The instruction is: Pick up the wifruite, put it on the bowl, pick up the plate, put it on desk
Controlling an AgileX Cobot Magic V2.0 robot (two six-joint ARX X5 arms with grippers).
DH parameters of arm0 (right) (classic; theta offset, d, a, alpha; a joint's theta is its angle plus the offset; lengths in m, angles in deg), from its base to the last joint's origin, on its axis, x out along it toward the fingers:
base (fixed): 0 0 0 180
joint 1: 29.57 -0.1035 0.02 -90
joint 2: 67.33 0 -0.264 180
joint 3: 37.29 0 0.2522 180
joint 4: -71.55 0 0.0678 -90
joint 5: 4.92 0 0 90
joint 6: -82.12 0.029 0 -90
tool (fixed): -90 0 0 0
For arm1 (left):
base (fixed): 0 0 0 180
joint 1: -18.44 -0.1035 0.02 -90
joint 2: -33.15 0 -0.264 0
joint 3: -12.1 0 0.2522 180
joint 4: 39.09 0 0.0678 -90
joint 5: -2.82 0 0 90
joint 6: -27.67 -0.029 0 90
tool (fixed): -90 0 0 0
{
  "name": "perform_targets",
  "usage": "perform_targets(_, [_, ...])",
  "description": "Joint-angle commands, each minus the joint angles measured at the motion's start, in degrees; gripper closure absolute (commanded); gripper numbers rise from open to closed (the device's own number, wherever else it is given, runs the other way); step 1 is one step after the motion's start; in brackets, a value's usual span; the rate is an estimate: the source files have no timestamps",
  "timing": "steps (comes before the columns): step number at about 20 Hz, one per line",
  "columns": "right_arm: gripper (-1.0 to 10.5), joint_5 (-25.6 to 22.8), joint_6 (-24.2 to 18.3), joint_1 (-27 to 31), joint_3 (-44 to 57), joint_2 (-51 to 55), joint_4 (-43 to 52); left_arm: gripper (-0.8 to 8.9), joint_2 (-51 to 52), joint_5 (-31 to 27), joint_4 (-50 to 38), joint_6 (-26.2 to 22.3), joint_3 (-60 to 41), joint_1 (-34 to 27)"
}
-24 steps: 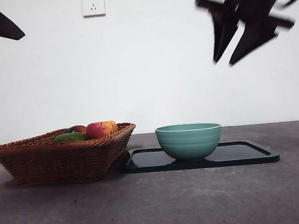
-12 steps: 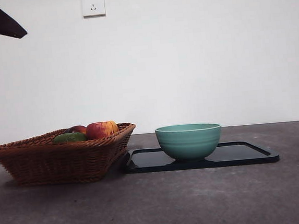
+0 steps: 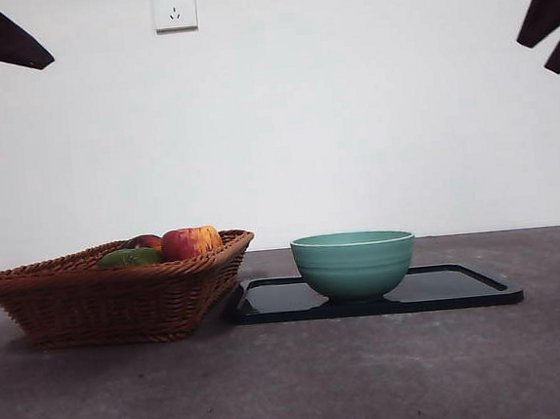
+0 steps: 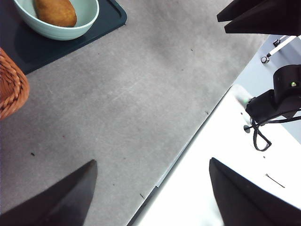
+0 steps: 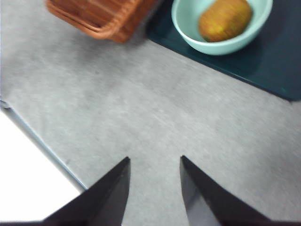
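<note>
1. Resting inside the bowl, the wifruite lies on the bowl's floor; it is orange-brown, rounded, and nothing grips it. The left wrist view shows the same: wifruite in bowl.
2. Bowl stands on a dark flat plate, towards the plate's end nearest the basket. Front view hides the bowl's contents behind its wall.
3. Plate lies flat on the surface, just beside the wicker basket; whether they touch, I cannot tell.
4. Basket holds a red-and-yellow apple, a green fruit and a dark red piece behind them.
5. Left gripper: jaws spread wide, empty, high above bare surface, well apart from the bowl.
6. Right gripper: jaws parted narrowly, empty, raised over bare surface, away from bowl and basket.
7. Front view shows only dark arm tips at both top corners.
</note>
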Motion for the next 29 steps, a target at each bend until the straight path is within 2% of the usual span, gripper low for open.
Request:
perform_targets(1, [7.8,0.3,-0.7,-0.3,-0.6,-0.2,0.9,4.42,-0.3,0.1,-0.6,-0.9,0.3,0.3])
perform_targets(7, [7.8,0.3,-0.7,-0.3,-0.6,-0.2,0.9,4.41,-0.3,0.1,-0.7,0.6,0.3,0.3])
perform_targets(10, [7.8,0.3,-0.7,-0.3,-0.6,-0.2,1.0,4.29,-0.8,-1.5,-2.9,6.2,0.3,0.3])
perform_targets(15, [7.8,0.3,-0.5,-0.3,-0.6,-0.2,1.0,4.03,-5.6,-2.7,-16.9,14.3,1.6,1.0])
perform_targets(18, [7.8,0.3,-0.4,-0.3,-0.6,-0.2,1.0,4.03,-12.7,-6.1,-18.7,14.3,6.8,1.8])
perform_targets(26, [7.8,0.2,-0.4,-0.3,-0.6,-0.2,1.0,4.07,-37.8,-8.0,-18.5,13.0,30.0,2.4])
perform_targets(29, [7.8,0.2,-0.4,-0.3,-0.6,-0.2,1.0,4.07,-47.1,-11.9,-18.3,11.5,39.1,3.2])
